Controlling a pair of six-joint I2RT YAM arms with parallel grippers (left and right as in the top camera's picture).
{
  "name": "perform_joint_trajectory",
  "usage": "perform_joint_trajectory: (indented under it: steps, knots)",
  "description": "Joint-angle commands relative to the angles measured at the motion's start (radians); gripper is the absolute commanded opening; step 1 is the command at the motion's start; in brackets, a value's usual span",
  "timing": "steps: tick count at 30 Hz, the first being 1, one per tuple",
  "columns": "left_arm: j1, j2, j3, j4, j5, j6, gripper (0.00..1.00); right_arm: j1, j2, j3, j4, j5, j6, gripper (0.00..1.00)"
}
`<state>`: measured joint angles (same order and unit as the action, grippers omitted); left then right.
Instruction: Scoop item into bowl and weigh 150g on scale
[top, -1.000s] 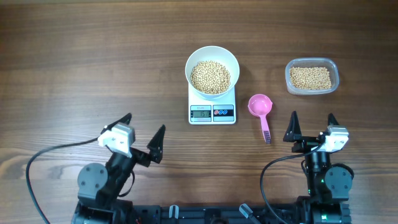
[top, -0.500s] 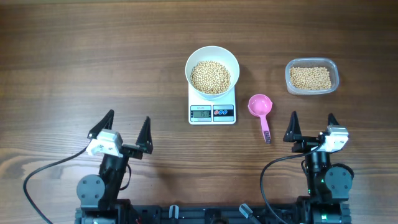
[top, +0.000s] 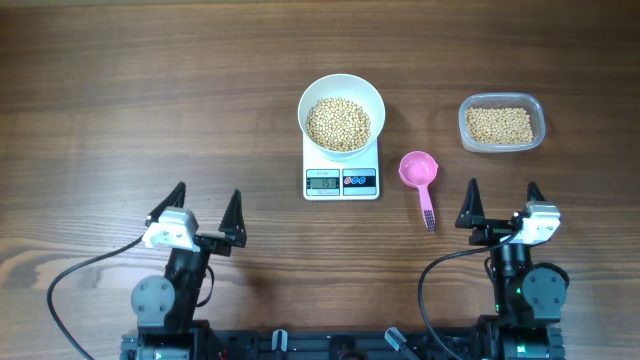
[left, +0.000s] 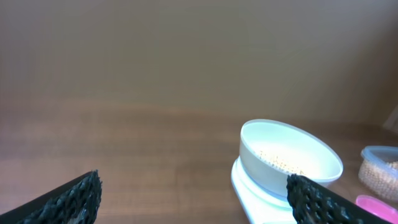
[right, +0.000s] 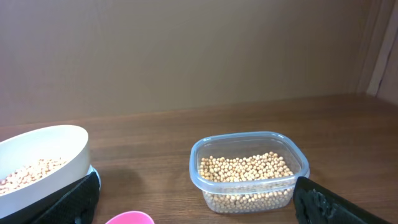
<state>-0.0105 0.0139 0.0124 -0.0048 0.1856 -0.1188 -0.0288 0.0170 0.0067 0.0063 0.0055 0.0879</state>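
The white bowl (top: 341, 111) holds a heap of pale beans (top: 338, 124) and stands on the white scale (top: 341, 180), whose display is lit. The left wrist view shows the bowl (left: 290, 157) on the scale (left: 252, 196) to the right, beyond the fingertips. More beans (top: 499, 125) fill a clear tub (top: 502, 122), also seen as tub (right: 249, 171) in the right wrist view. My left gripper (top: 205, 208) hovers open and empty near the table's front left. My right gripper (top: 501, 202) stands open and empty at the front right, below the tub.
A pink scoop (top: 419, 175) lies on the table between scale and tub, its handle pointing toward the front; its rim (right: 130, 218) peeks in at the bottom of the right wrist view. Black cables trail from both arm bases at the front edge.
The left arm drew back and left from a slanted pose near the scale, then settled squarely over its base, gripper still open. The right arm has not moved.
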Motion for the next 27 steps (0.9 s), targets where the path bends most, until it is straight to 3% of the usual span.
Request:
perform_joint_trajectory:
  steps: [1,13,19,27]
  knots:
    - [0.007,-0.011,-0.007,-0.061,-0.016,-0.02,1.0,0.005,-0.013,-0.002,0.002,0.021,-0.01,0.99]
    - [0.007,-0.011,-0.007,-0.068,-0.088,0.012,1.0,0.005,-0.013,-0.002,0.002,0.021,-0.01,1.0]
    - [0.007,-0.011,-0.007,-0.069,-0.094,0.188,1.0,0.005,-0.013,-0.002,0.002,0.021,-0.009,1.0]
    - [0.007,-0.011,-0.007,-0.075,-0.165,0.19,1.0,0.005,-0.013,-0.002,0.002,0.02,-0.009,1.0]
